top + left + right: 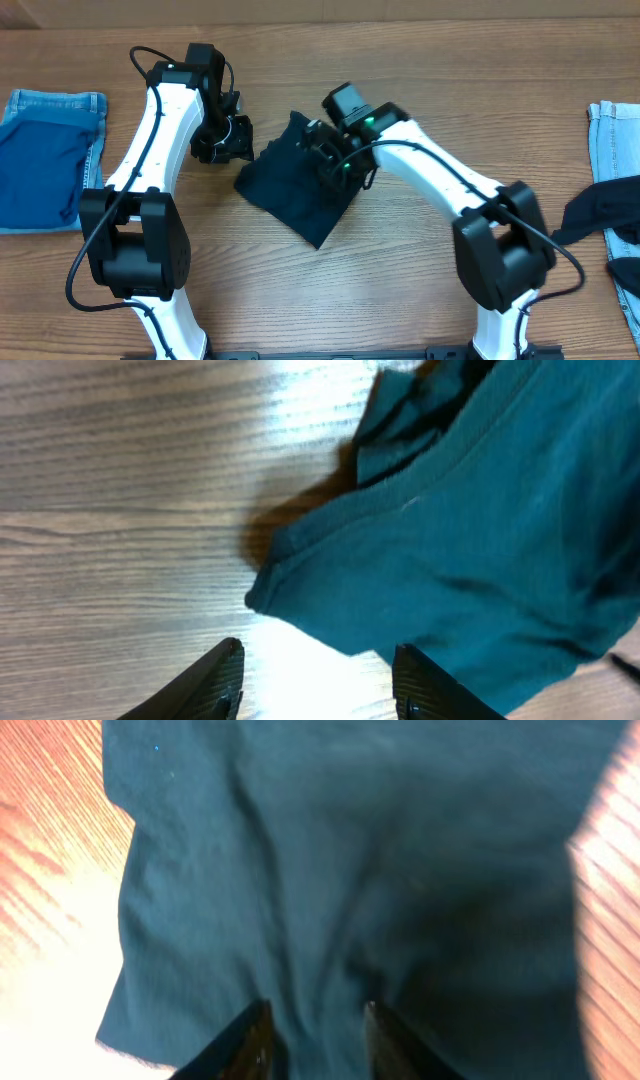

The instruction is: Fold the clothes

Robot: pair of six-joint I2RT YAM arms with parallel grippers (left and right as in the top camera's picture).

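A dark teal garment (296, 192) lies crumpled on the wooden table at the centre. In the left wrist view it (480, 550) fills the right side, with one folded corner pointing left. My left gripper (228, 140) is open and empty, just left of that corner, and its fingers (318, 672) are over bare wood. My right gripper (336, 160) is over the garment's upper right part. Its fingers (316, 1025) are apart and straddle a wrinkle of the cloth (340, 870).
A folded blue denim piece (42, 160) lies at the left edge. At the right edge are light blue jeans (616, 140) and another dark garment (603, 212). Bare wood lies in front of the central garment.
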